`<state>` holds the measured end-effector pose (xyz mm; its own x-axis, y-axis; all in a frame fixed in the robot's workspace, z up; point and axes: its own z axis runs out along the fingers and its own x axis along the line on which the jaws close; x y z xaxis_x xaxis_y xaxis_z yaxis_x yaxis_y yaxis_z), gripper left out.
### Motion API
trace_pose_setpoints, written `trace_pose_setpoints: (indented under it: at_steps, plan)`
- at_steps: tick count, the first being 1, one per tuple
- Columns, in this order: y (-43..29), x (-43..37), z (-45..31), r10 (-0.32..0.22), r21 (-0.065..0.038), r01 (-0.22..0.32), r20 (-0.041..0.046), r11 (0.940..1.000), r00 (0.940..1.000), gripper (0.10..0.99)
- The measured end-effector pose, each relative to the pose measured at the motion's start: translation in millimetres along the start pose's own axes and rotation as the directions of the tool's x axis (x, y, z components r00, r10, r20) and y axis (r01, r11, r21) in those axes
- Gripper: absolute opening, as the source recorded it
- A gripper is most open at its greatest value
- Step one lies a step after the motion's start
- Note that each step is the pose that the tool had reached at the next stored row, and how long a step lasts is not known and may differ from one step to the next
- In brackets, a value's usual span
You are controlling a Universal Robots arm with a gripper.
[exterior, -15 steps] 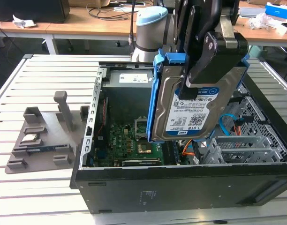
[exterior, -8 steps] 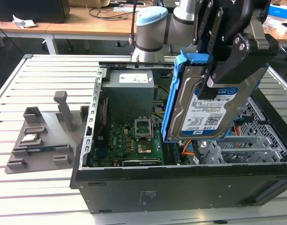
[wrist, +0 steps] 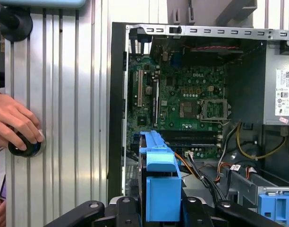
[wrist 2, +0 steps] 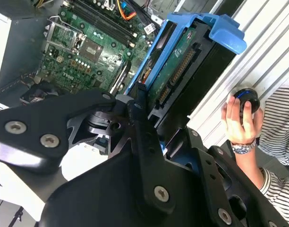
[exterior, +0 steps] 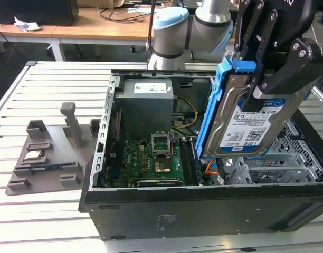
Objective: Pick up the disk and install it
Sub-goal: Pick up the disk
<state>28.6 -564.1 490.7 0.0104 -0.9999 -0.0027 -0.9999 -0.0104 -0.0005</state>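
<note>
Disk [exterior: 246, 132] hangs on edge in the gripper [exterior: 256, 92], over the three o'clock side of the open computer case [exterior: 203, 211] in the exterior view. Its label faces outward and its blue bracket runs along the nine o'clock edge.

The slatted metal table [exterior: 45, 95] carries everything. The case lies on its side at the table's middle, with its interior exposed. The robot arm [exterior: 177, 31] rises at the case's twelve o'clock. The black fingers are clamped on the disk from above, one pressed against the label face.

Inside the case, the grey power supply [exterior: 145, 100] sits at twelve o'clock of the green motherboard [exterior: 151, 158]. The perforated grey drive cage [exterior: 288, 158] lies at the motherboard's three o'clock. The disk's lower end hangs between the motherboard and the cage; whether it touches either I cannot tell.

A grey parts fixture [exterior: 45, 158] rests on the table at the case's nine o'clock, well apart from the disk. A small square chip [exterior: 34, 155] lies on it.

In both wrist views a person's hand [wrist 2: 241, 118] [wrist: 14, 123] rests on a round black knob [wrist: 24, 147] on the table beside the case.
</note>
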Motion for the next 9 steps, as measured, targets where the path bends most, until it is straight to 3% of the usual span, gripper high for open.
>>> trace_pose_setpoints:
  at_steps: [3,9]
  plan:
    - [-9.3,0.1,0.1,0.000,0.000,0.000,-0.0004,1.0000,1.0000,0.365]
    - [-18.3,0.2,0.3,0.000,0.000,0.000,-0.0005,1.0000,1.0000,0.365]
